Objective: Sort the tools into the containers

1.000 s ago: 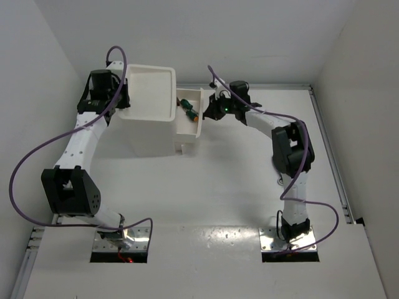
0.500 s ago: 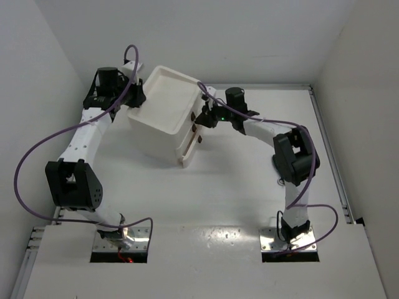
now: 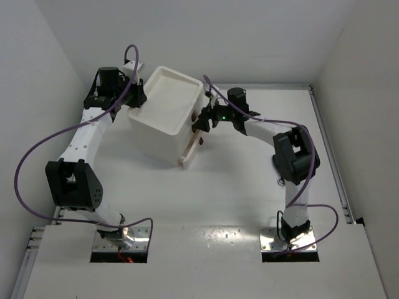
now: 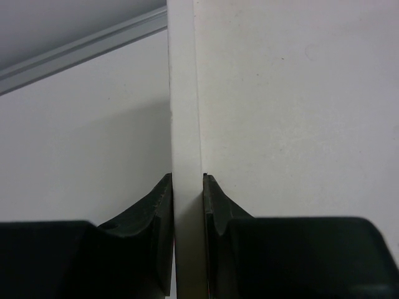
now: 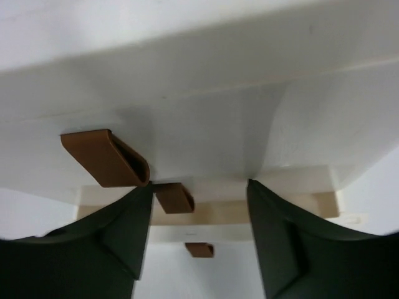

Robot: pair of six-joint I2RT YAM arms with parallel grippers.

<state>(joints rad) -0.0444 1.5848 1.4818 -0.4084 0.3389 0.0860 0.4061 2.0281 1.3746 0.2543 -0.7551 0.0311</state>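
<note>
The container, a white drawer unit point(image 3: 163, 118) with a recessed tray top, stands turned at an angle at the back of the table. My left gripper point(image 3: 136, 99) is shut on the thin rim of its left side point(image 4: 186, 124). In front of the drawer faces, my right gripper point(image 3: 201, 122) is open, its fingers point(image 5: 140, 212) either side of the middle brown handle point(image 5: 176, 198) without touching it. The top handle point(image 5: 106, 157) and bottom handle point(image 5: 199, 250) also show. The lowest drawer point(image 3: 189, 152) sticks out a little. The tools are hidden.
White walls close in at the back, left and right. A rail point(image 3: 327, 143) runs along the table's right edge. Purple cables loop from both arms. Bare table point(image 3: 206, 199) lies between the unit and the arm bases.
The middle drawer, open with green-handled tools a second ago, is now pushed in. The unit has swung round at an angle. My right gripper has opened and backed off slightly.
</note>
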